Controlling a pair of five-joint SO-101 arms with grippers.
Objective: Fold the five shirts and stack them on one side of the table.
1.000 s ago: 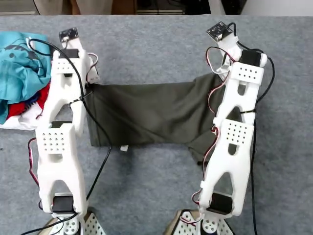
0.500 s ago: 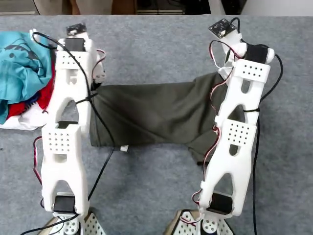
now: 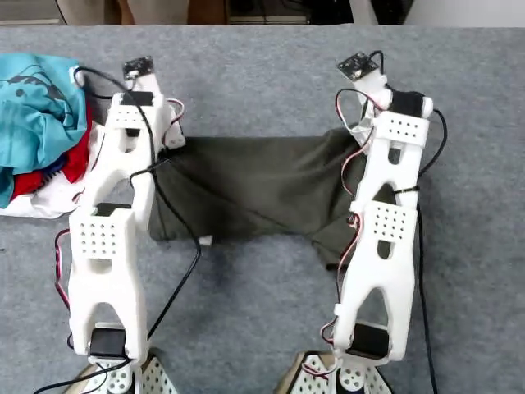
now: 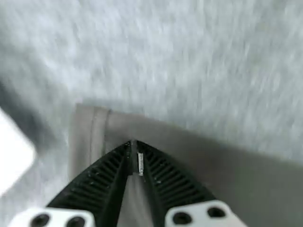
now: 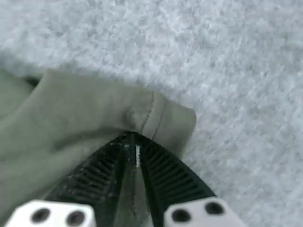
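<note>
olive shirt (image 3: 254,189) is laid flat across mid-table, stretched between the two arms; far edge is pulled roughly straight, near edge is rumpled towards the right arm; a small white tag (image 3: 205,240) is seen at the near edge; left gripper (image 4: 134,151) is clamped tight on one hemmed corner, fabric pinched between the ribbed black fingers (image 4: 165,175); right gripper (image 5: 134,142) is likewise closed on the opposite hemmed corner, cloth bunched around its tips; grey felt-like table (image 3: 262,82) is seen beyond both corners; pile of unfolded shirts (image 3: 37,123), teal on top with red and white under, is heaped at the table edge on the outer side of the left arm
</note>
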